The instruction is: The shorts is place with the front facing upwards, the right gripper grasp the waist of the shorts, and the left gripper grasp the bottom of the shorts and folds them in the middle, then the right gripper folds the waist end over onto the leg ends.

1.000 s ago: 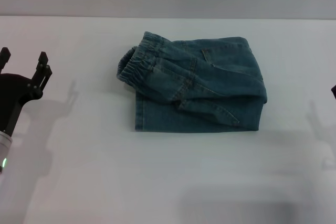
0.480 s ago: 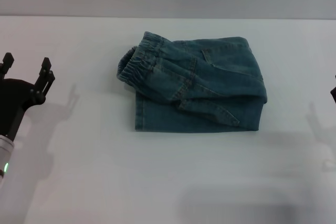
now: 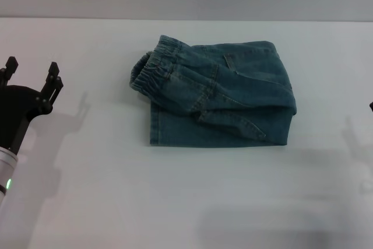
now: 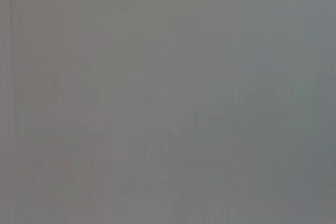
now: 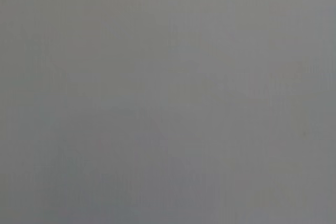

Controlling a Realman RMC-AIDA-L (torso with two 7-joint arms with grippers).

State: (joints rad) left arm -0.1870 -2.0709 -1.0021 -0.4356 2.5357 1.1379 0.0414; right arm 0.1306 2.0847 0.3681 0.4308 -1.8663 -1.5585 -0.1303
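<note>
A: Shorts (image 3: 215, 100) lie folded on bench (image 3: 116, 190), well apart from left hand (image 3: 32, 73), prongs apart, empty.
B: Right hand barely shows. Risk: bulky top layer springs open unpressed.

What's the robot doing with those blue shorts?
Right now it isn't touching them. The shorts lie folded into a bundle on the white table, with the stretchy waist on top toward the robot's left. The left end effector is off at the table's left edge, open and holding nothing. Only a tiny dark bit of the right end effector peeks in at the right edge. Going by how the shorts lie, the folding looks finished.
</note>
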